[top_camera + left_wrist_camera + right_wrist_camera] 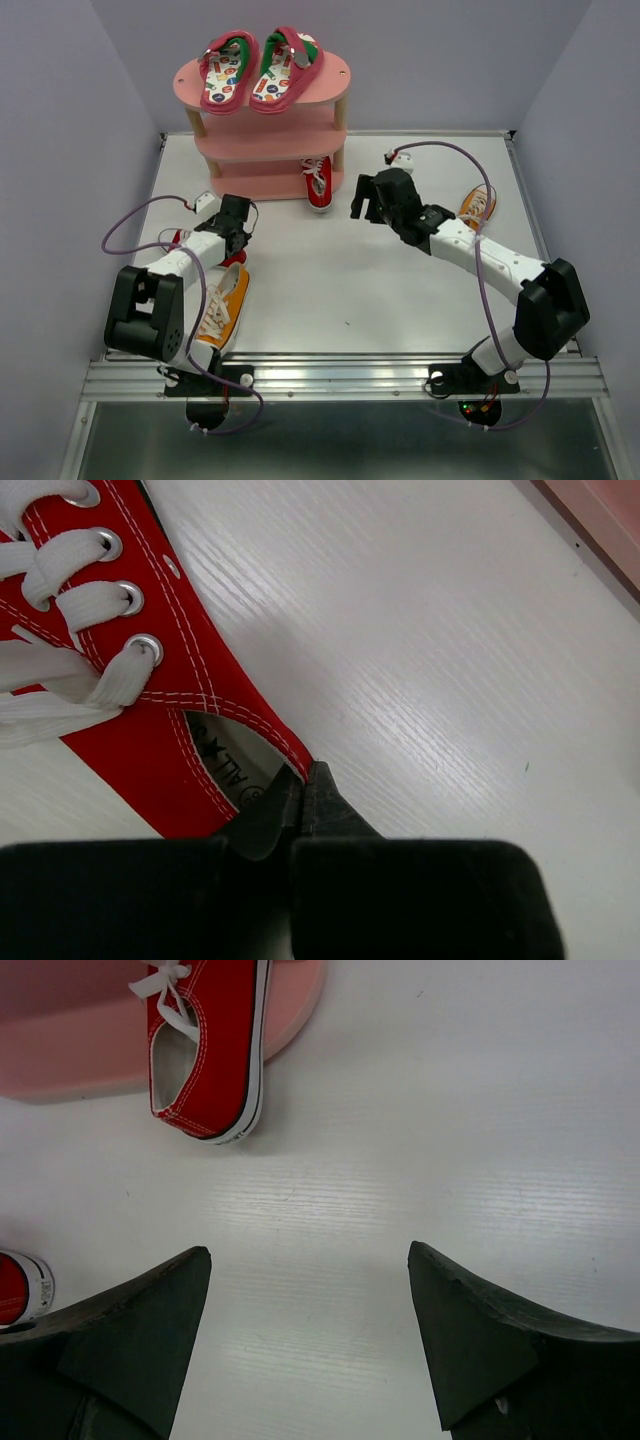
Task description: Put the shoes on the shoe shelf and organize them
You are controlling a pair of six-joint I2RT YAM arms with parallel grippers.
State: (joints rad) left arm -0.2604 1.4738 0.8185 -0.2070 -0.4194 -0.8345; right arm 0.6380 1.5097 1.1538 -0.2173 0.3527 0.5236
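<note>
The pink shoe shelf stands at the back with both pink flip-flops on its top board. One red sneaker lies at the right end of the bottom board, heel hanging off toward the table; it also shows in the right wrist view. My left gripper is shut on the heel rim of the second red sneaker, pinched between its fingers; my arm mostly hides that sneaker from above. My right gripper is open and empty above the bare table, right of the shelf.
One orange sneaker lies beside the left arm's base. The other orange sneaker lies behind the right forearm at the table's right. The heel of the held red sneaker shows at the left edge of the right wrist view.
</note>
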